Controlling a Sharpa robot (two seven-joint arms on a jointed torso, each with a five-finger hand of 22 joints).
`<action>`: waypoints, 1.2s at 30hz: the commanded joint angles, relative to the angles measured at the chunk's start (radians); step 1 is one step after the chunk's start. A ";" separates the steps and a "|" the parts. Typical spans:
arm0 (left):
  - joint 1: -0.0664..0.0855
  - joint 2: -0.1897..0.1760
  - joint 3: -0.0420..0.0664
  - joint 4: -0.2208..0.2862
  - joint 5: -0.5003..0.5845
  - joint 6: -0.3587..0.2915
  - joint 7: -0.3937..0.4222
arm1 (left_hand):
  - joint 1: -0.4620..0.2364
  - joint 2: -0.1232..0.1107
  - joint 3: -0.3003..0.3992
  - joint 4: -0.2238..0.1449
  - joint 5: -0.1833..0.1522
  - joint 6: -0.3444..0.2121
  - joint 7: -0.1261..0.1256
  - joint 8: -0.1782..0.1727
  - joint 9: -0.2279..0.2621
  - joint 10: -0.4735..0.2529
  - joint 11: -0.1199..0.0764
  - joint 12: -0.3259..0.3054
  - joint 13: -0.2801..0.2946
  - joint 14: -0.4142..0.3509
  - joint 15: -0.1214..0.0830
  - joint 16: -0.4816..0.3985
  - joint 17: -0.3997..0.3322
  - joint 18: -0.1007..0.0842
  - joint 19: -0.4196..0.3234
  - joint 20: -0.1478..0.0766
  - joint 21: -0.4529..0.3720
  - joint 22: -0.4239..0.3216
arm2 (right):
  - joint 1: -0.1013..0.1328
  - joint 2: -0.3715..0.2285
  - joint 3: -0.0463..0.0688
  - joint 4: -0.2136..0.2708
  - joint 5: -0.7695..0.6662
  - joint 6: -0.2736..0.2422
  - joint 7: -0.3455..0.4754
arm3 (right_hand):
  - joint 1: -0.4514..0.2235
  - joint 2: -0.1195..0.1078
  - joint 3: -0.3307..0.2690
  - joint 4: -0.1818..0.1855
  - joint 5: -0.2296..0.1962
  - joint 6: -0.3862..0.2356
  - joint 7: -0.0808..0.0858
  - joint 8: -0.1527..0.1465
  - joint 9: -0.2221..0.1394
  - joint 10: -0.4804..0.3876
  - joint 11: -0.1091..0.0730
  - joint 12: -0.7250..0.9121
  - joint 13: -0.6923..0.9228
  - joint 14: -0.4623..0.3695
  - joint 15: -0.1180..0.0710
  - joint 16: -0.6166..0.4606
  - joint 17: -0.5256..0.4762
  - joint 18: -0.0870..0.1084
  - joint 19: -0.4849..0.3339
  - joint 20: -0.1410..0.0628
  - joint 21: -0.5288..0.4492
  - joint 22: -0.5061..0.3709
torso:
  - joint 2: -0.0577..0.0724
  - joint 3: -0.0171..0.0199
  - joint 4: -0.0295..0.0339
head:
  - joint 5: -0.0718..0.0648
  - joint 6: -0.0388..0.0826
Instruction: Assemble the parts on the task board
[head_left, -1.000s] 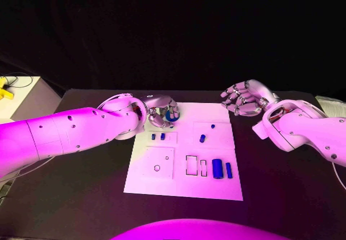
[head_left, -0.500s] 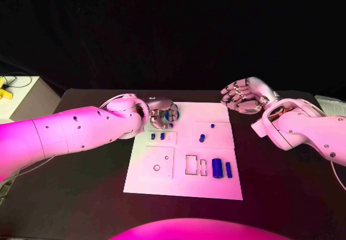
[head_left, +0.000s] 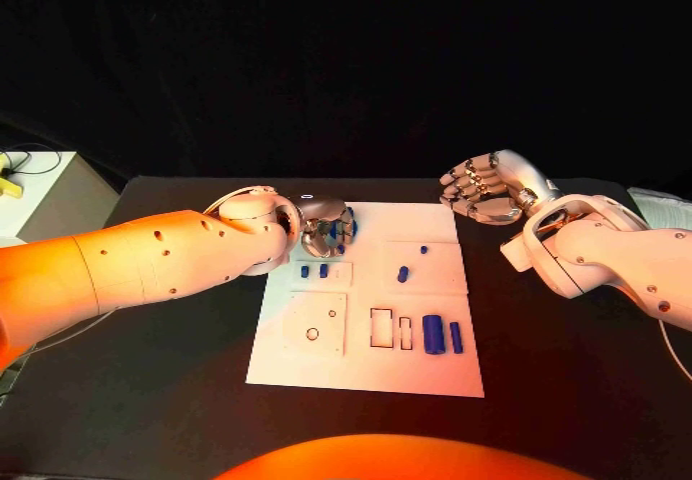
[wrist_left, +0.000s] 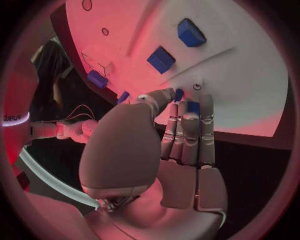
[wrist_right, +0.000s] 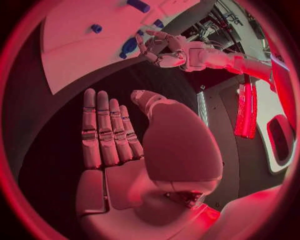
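Note:
The white task board (head_left: 368, 372) lies mid-table. My left hand (head_left: 323, 229) hovers over its far left corner and reaches for a blue part (head_left: 343, 231) on the board; the left wrist view shows that part (wrist_left: 179, 94) at the fingertips. Two small blue pegs (head_left: 313, 270) stand just in front of that hand. More small parts (head_left: 405, 273) sit in the middle of the board, and two longer blue pieces (head_left: 443, 336) lie beside empty slots (head_left: 382, 329) at the near right. My right hand (head_left: 490, 190) is raised off the far right corner, fingers apart, holding nothing.
A white box (head_left: 43, 195) with a yellow object (head_left: 9, 166) stands off the table's left side. A pale object (head_left: 661, 205) lies at the far right edge. Bare black table (head_left: 159, 380) surrounds the board.
My left hand has turned slightly over the board's far left corner, not yet holding the blue part. My right hand has risen a little.

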 joint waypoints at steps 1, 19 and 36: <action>-0.001 0.007 0.000 -0.006 -0.008 0.021 0.000 | -0.001 0.012 0.006 0.000 -0.001 0.011 0.000 -0.007 -0.001 0.007 0.000 0.005 -0.001 0.006 0.001 0.006 0.002 0.015 0.005 -0.001 0.006 0.002 | 0.000 0.000 0.000 0.003 0.006 -0.003 0.022 | 0.002 0.007 0.000 -0.005 0.004 0.000 0.009 -0.006 -0.002 0.003 0.005 -0.005 -0.002 0.000 0.001 -0.006 -0.002 0.011 -0.006 -0.001 -0.004 -0.004 | 0.000 0.0004 0.0005 | 0.000 -0.001; -0.004 0.016 0.000 -0.021 -0.006 0.055 -0.002 | -0.006 0.018 0.028 -0.010 -0.004 0.042 0.002 -0.018 -0.012 0.027 -0.005 -0.002 -0.010 0.029 -0.004 0.036 0.038 0.015 0.004 -0.005 0.029 0.015 | 0.000 0.001 0.000 0.007 0.008 0.001 0.021 | -0.001 0.007 0.000 -0.005 0.005 -0.001 0.011 -0.007 -0.003 0.003 0.006 -0.006 -0.006 0.002 0.002 -0.013 -0.007 0.011 -0.006 0.000 -0.004 -0.016 | -0.002 0.0005 0.0011 | -0.002 -0.010; -0.006 0.020 -0.003 -0.028 -0.004 0.062 0.001 | -0.018 0.028 0.049 -0.021 -0.006 0.074 0.004 -0.035 -0.020 0.062 -0.011 -0.033 -0.028 0.065 -0.008 0.073 0.085 0.016 0.006 -0.007 0.054 0.029 | 0.000 0.001 0.000 0.009 0.008 0.003 0.021 | -0.002 0.007 -0.001 -0.006 0.005 -0.002 0.013 -0.007 -0.003 0.003 0.007 -0.006 -0.008 0.003 0.002 -0.017 -0.010 0.011 -0.006 0.001 -0.004 -0.023 | -0.002 -0.0002 0.0012 | -0.003 -0.014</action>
